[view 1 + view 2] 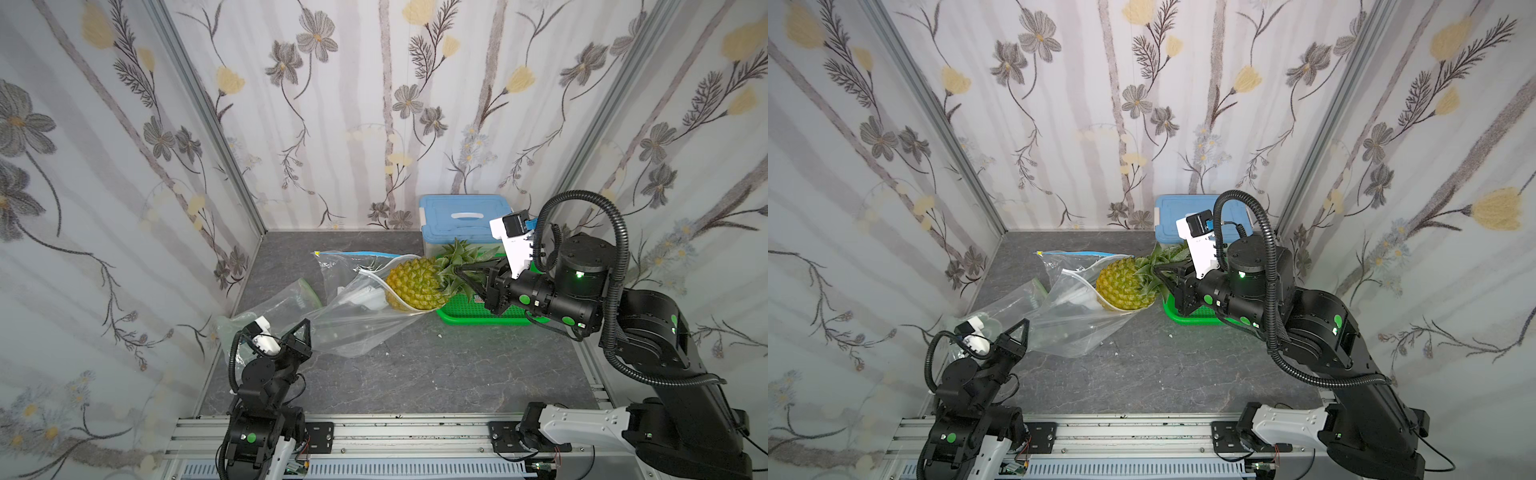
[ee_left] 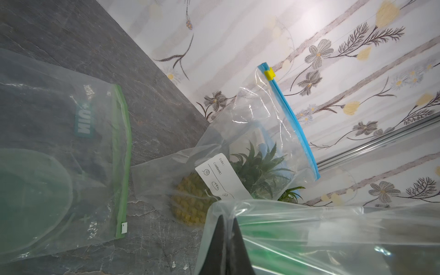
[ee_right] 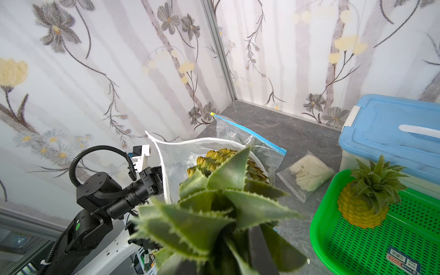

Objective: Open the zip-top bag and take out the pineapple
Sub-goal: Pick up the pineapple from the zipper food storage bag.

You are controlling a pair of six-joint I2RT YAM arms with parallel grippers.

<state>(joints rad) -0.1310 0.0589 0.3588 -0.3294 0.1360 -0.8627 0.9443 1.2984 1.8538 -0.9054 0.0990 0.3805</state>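
I had the right gripper clamped on the pineapple crown, fruit partly out of the zip-top bag mouth. Left gripper pinched the bag's near-left corner. Green basket sat just right of the fruit.

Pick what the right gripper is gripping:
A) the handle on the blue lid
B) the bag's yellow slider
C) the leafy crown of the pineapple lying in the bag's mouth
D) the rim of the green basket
C: the right gripper is shut on the crown leaves of the pineapple, whose body lies in the open mouth of the zip-top bag.
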